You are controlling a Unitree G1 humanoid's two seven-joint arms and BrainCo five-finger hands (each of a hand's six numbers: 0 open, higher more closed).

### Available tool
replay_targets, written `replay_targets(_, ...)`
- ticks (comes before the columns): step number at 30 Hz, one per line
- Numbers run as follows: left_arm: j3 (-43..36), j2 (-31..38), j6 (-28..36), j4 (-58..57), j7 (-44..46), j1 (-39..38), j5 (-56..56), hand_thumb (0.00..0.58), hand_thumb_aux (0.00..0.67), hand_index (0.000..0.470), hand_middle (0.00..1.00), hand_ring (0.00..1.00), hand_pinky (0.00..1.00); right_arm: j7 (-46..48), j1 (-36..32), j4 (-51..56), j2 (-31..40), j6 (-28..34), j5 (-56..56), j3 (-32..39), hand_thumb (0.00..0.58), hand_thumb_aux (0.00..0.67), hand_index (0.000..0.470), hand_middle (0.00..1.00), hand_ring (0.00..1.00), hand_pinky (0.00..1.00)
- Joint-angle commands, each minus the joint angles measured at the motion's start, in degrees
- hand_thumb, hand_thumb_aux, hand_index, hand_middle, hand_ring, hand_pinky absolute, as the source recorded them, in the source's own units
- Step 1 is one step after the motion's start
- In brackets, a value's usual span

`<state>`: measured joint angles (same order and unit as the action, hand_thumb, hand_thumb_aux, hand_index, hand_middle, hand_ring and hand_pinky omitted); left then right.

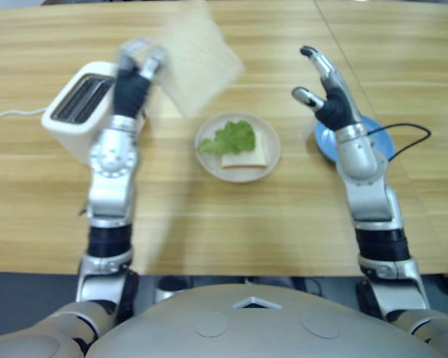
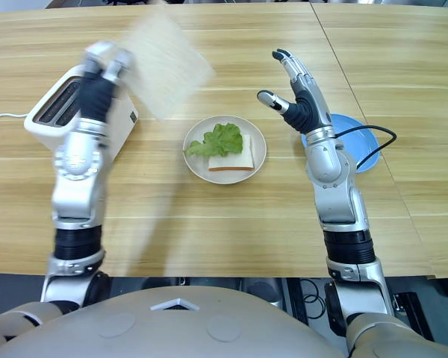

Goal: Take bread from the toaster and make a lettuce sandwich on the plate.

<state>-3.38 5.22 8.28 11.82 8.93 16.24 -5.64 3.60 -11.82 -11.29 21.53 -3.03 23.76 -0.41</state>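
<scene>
Wooden bench (image 2: 209, 224) below us: left hand (image 2: 104, 63) pinches the top slice (image 2: 168, 63), blurred, up btwn toaster (image 2: 60, 112) and plate (image 2: 260, 160) w/ lettuce (image 2: 220, 140) on it. Right hand (image 2: 299, 93) splayed wide, holding nothing. Grip looks edge-only, maybe, so we could drop it or land off-centre and shove the lettuce off.

Pale bread slice (image 2: 166, 66) raised, tilted, beside white toaster (image 2: 48, 112); lettuce leaf (image 2: 220, 139) atop lower slice (image 2: 235, 161) on round plate (image 2: 261, 149).

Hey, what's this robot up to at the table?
It is making a sandwich. Its left hand holds a slice of bread in the air between the toaster and the plate, where a lettuce leaf already lies on another slice. Its right hand is open and empty, raised near a blue dish.
</scene>
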Motion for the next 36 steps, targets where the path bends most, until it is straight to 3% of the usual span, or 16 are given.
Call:
replay_targets(1,-1.1,-1.3,2.0,-11.6,6.3,2.6,-4.3,0.580,0.670,0.460,1.00,1.00,1.00,-0.3,0.8,1.3,1.2,-0.3,-1.0,-2.1,0.000,0.000,0.000,0.00,0.00,0.00)
replay_targets(5,-1.4,-1.0,1.3,-25.7,10.4,7.8,-3.9,0.580,0.670,0.460,1.00,1.00,1.00,-0.4,1.8,2.0,2.1,-1.0,-1.4,-3.2,0.000,0.000,0.000,0.00,0.00,0.00)
replay_targets(12,-1.0,1.2,-5.3,-44.6,12.2,15.1,0.1,0.580,0.670,0.460,1.00,1.00,1.00,-0.4,2.4,2.3,2.3,-1.4,-1.5,-3.1,0.000,0.000,0.000,0.00,0.00,0.00)
replay_targets(26,-3.0,1.2,-14.6,-65.5,13.6,24.1,6.7,0.580,0.670,0.460,1.00,1.00,1.00,0.2,2.7,3.0,2.0,-1.7,0.3,0.2,0.000,0.000,0.000,0.00,0.00,0.00)
replay_targets(36,-5.5,-1.7,-15.2,-77.7,12.6,29.6,11.9,0.580,0.670,0.460,1.00,1.00,1.00,1.4,2.9,8.0,4.3,-3.8,8.5,8.8,0.000,0.000,0.000,0.00,0.00,0.00)
